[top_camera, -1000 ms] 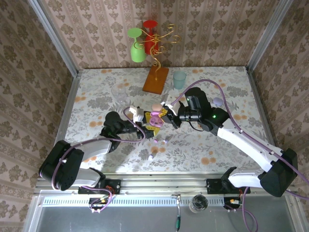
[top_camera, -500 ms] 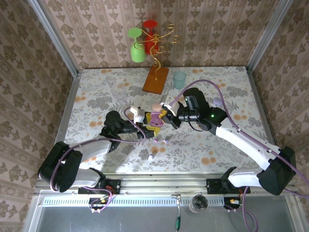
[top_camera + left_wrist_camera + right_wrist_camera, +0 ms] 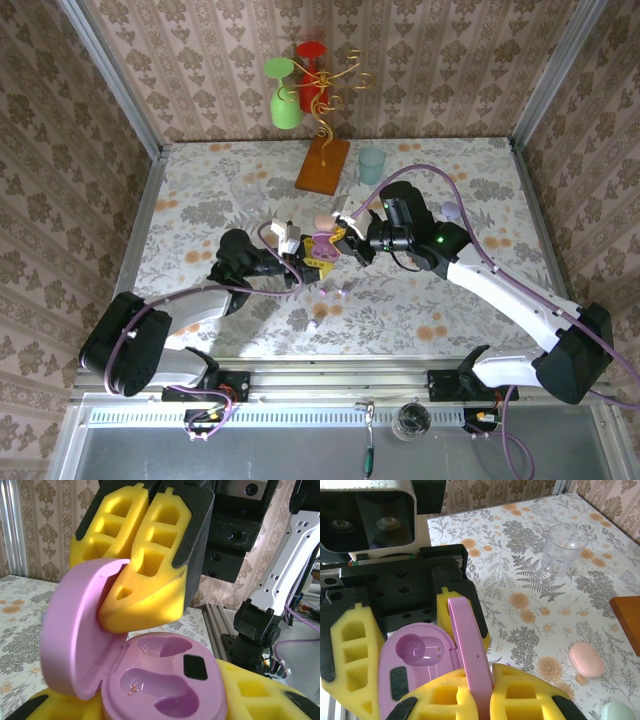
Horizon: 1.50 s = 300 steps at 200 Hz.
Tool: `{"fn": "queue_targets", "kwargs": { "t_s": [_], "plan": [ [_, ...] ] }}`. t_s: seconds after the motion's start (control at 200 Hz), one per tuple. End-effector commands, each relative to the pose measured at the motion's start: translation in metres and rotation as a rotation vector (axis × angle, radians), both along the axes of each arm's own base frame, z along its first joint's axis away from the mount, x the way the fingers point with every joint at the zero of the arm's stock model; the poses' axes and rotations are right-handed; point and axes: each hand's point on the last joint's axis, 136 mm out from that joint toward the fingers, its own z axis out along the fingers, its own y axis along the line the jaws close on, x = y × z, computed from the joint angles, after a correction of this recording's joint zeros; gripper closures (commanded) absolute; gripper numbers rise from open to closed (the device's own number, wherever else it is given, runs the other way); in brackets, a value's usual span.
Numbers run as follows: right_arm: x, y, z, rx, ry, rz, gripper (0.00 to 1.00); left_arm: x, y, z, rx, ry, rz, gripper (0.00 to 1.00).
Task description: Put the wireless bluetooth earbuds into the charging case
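Note:
The purple charging case (image 3: 165, 680) is open, and both of its earbud wells are bare. My left gripper (image 3: 160, 700) is shut on its base, with a yellow foam finger on each side. My right gripper (image 3: 490, 690) is shut on the raised lid (image 3: 470, 645), pinching its edge. From above, the two grippers, left (image 3: 303, 258) and right (image 3: 337, 240), meet over the case (image 3: 321, 244) at mid-table. Three tiny earbuds lie on the cloth just in front of them: a purple bud (image 3: 325, 291), another (image 3: 345, 292) and a white one (image 3: 314, 325).
A pink case (image 3: 586, 660) and a mint case (image 3: 617, 712) lie beyond my right gripper, and a lilac case (image 3: 452, 210) sits further right. A clear glass (image 3: 563, 549), a teal cup (image 3: 371, 165) and a wooden-based gold stand (image 3: 322, 165) holding green and red glasses fill the back.
My left gripper has stayed almost in place, its fingers closing on the case's base. The right arm has barely moved and still holds the lid.

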Motion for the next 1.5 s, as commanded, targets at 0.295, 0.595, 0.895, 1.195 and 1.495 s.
{"fn": "queue_targets", "kwargs": {
  "t_s": [0.295, 0.595, 0.895, 1.195, 1.495],
  "plan": [
    [-0.005, 0.000, 0.031, 0.078, -0.017, -0.016, 0.78, 0.005, 0.001, 0.014, -0.038, -0.053, 0.027, 0.66],
    [-0.017, -0.025, 0.061, 0.160, -0.088, -0.111, 0.26, 0.010, 0.007, 0.015, -0.052, -0.069, 0.067, 0.65],
    [0.010, -0.090, 0.038, 0.342, 0.114, -0.548, 0.24, 0.025, 0.019, 0.020, -0.083, -0.111, 0.164, 0.67],
    [0.020, -0.091, -0.056, 0.340, 0.437, -0.728, 0.25, 0.061, 0.035, 0.017, -0.070, -0.088, 0.292, 0.67],
    [0.014, -0.044, -0.130, 0.225, 0.646, -0.677, 0.31, 0.097, 0.071, 0.025, -0.082, -0.080, 0.440, 0.68]
  ]
}}
